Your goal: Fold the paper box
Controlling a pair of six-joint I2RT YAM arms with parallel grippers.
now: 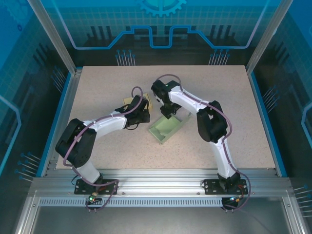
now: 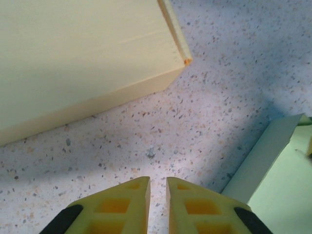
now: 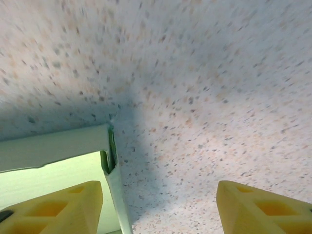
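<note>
Your green paper box (image 1: 166, 129) sits mid-table, walls up like a tray. It looks mostly folded, and the corner seam beside your right gripper (image 3: 160, 190) may still need tucking. That gripper's jaws are spread wide and empty. Your left gripper (image 2: 158, 183) is nearly closed on nothing, over bare table (image 2: 204, 97). Farther back lies the pale yellow box (image 2: 83, 53), which looks already formed. Count: two boxes, two grippers.

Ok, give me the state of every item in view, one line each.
green box: walls folded up, top open.
yellow box: looks folded closed, lying flat.
left gripper: nearly shut, holding nothing.
right gripper: open, empty, the green box's corner just inside one finger.
</note>
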